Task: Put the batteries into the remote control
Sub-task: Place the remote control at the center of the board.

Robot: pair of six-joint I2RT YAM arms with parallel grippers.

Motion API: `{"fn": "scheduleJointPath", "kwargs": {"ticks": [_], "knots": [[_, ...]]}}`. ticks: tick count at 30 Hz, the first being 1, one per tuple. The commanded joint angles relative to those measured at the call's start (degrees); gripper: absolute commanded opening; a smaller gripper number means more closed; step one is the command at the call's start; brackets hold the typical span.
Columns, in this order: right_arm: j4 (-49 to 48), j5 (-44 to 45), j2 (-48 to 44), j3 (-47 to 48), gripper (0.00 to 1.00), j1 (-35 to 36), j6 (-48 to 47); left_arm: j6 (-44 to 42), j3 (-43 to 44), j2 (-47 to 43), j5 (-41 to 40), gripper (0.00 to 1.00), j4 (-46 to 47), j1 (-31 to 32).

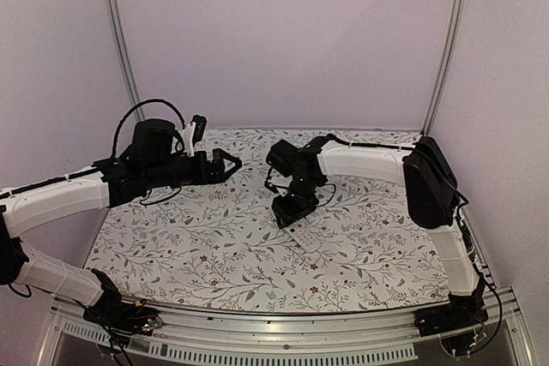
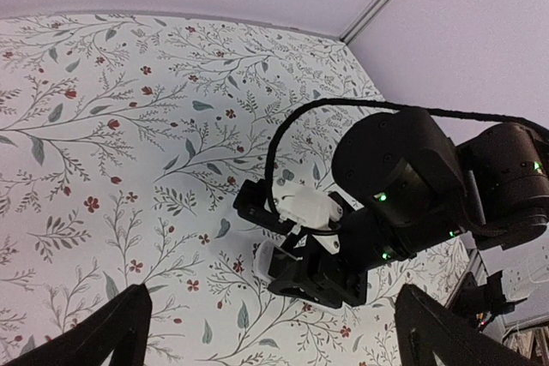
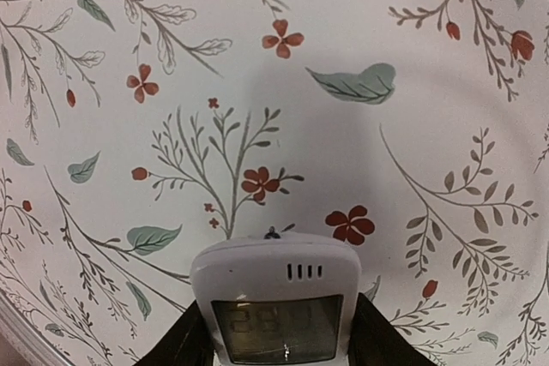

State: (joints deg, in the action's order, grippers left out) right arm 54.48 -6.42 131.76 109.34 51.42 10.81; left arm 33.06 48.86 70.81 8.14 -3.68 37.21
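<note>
The remote control (image 3: 274, 273) is a slim white bar lying screen up on the flowered table. In the top view it (image 1: 302, 237) pokes out below my right gripper (image 1: 292, 209). The right gripper (image 3: 279, 321) reaches down over it, and its dark fingers (image 3: 184, 345) press against both long sides. The left wrist view shows the remote's end (image 2: 264, 260) under that gripper. My left gripper (image 1: 230, 163) hovers wide open to the left of the right gripper, with nothing between its fingers (image 2: 120, 332). The batteries are out of view.
The flowered tablecloth (image 1: 197, 246) covers the whole table. White walls and metal posts (image 1: 120, 40) close in the back and both sides. The right arm's black wrist and cable (image 2: 403, 186) fill the middle right of the left wrist view.
</note>
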Motion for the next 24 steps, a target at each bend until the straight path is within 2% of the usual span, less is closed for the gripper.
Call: {"fn": "scheduleJointPath", "kwargs": {"ticks": [1, 7, 10, 13, 19, 24], "knots": [[0.64, -3.58, 0.86, 0.57, 0.54, 0.26, -0.61, 0.21, -0.65, -0.02, 0.26, 0.99, 0.96, -1.17], [-0.16, -6.5, -1.57, -0.24, 0.62, -0.42, -0.78, 0.64, -0.96, -0.76, 0.65, 1.0, 0.96, -1.18], [-3.24, -10.51, -5.59, -3.98, 0.63, -1.56, -1.08, 0.74, -0.96, -1.21, 0.81, 0.99, 0.97, -1.18], [-6.88, -10.37, -10.27, -10.3, 0.63, -3.78, -1.12, 0.55, -0.81, -1.45, 0.74, 1.0, 0.82, -1.18], [-9.01, 1.26, -20.13, -20.79, 0.63, -6.96, -4.08, 0.15, -0.69, -1.43, -0.34, 1.0, -0.18, -1.09], [-8.99, 6.11, -21.1, -24.96, 0.63, -6.99, -5.67, -0.1, -0.6, -1.31, -0.69, 1.0, -0.16, -1.04]]}}
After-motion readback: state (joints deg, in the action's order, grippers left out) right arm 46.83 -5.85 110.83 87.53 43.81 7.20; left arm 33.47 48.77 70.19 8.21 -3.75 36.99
